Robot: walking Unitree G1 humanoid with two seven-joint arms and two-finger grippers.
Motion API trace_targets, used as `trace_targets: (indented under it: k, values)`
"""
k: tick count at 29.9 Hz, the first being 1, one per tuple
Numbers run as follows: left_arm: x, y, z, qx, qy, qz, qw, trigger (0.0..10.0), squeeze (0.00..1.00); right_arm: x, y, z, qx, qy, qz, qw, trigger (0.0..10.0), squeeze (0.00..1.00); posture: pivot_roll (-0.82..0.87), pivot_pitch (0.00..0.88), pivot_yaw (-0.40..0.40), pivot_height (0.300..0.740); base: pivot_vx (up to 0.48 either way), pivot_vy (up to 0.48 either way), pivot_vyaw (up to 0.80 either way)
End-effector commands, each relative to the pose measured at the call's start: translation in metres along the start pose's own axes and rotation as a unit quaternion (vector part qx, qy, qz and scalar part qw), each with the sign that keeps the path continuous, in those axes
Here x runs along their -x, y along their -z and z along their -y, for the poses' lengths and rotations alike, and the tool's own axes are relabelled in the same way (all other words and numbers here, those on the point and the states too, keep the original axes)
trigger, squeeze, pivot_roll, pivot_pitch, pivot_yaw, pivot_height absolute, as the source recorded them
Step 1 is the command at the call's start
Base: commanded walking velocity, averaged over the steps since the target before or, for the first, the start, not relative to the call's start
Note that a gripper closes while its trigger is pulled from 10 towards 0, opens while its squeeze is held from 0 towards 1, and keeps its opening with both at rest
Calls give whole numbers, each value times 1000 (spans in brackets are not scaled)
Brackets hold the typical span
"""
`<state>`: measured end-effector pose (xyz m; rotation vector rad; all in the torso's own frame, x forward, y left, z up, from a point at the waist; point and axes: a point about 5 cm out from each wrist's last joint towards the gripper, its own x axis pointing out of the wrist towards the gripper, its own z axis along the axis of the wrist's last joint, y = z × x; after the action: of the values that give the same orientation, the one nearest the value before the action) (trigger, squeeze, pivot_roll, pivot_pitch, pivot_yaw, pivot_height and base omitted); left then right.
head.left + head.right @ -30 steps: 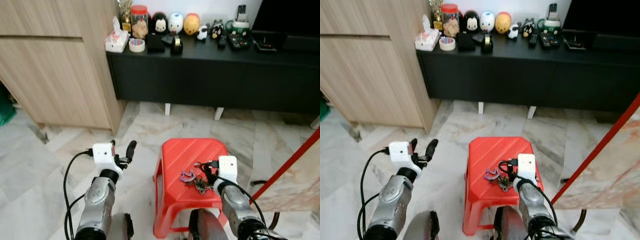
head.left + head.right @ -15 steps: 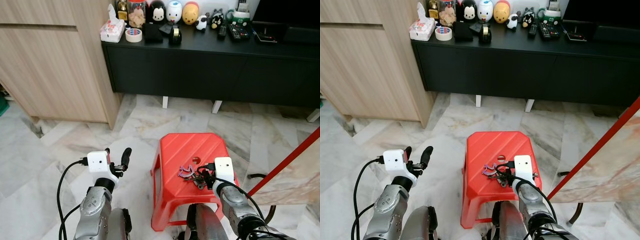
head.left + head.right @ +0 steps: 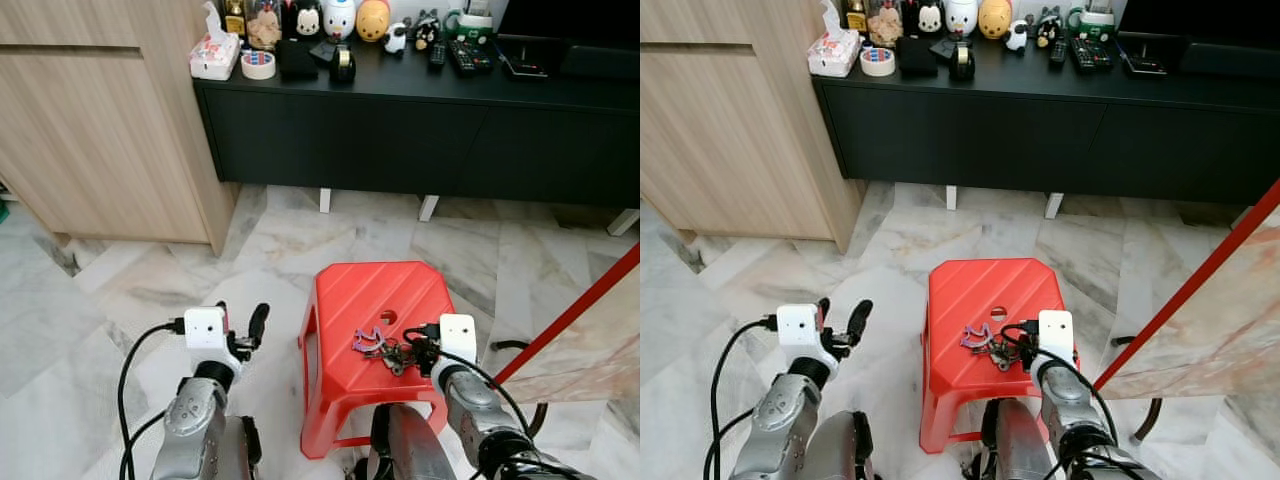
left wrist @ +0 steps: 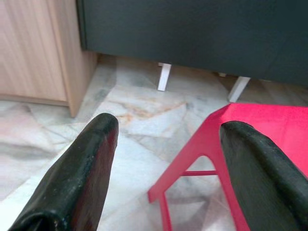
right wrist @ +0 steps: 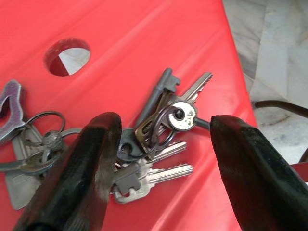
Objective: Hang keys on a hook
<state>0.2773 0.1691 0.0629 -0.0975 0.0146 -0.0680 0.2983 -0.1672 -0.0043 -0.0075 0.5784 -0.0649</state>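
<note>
- Marble floor (image 3: 120,290) under a red stool (image 3: 350,300); I see the keys (image 5: 154,130) lying on its seat beside the hole.
- Right gripper (image 5: 159,159) sits low over the keys, fingers spread to either side, not pinching.
- Left gripper (image 4: 163,159) hangs spread beside the stool.
- Black cabinet (image 3: 400,130) stands beyond.

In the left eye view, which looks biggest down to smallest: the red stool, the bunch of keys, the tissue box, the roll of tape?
Largest to smallest:
1. Red stool, by far.
2. Bunch of keys and tissue box look about alike; the box stands farther off, so I won't rank them.
3. Roll of tape, smallest.
</note>
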Motion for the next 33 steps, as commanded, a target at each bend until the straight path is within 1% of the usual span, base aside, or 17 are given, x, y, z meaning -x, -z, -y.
trace_targets:
  k: [1,2,6,9,27,33]
  values:
    - [3,-1,-2,-11,-3,2,1000,10000,0,1,7,2,-6,3,-15,1000,2235,0,56,160,-56,593,0,0,0]
    - [3,-1,-3,-13,-4,1,1000,10000,0,1,7,2,-6,3,-15,1000,0,0,57,162,-56,593,0,0,0]
    - [4,-1,-4,-19,-4,1,1000,10000,0,1,7,2,-8,4,-16,1000,0,0,58,165,-55,593,0,0,0]
    - [6,0,-8,-33,-6,0,999,10000,0,1,7,3,-11,6,-16,1000,0,0,54,172,-55,593,0,0,0]
    - [10,2,-11,-33,-19,-1,999,10000,0,2,9,10,-13,20,-19,1000,0,0,54,198,-57,593,0,0,0]
    - [10,3,-12,-34,-22,-3,999,10000,0,1,4,9,-21,13,-3,1000,0,0,54,198,-56,593,0,0,0]
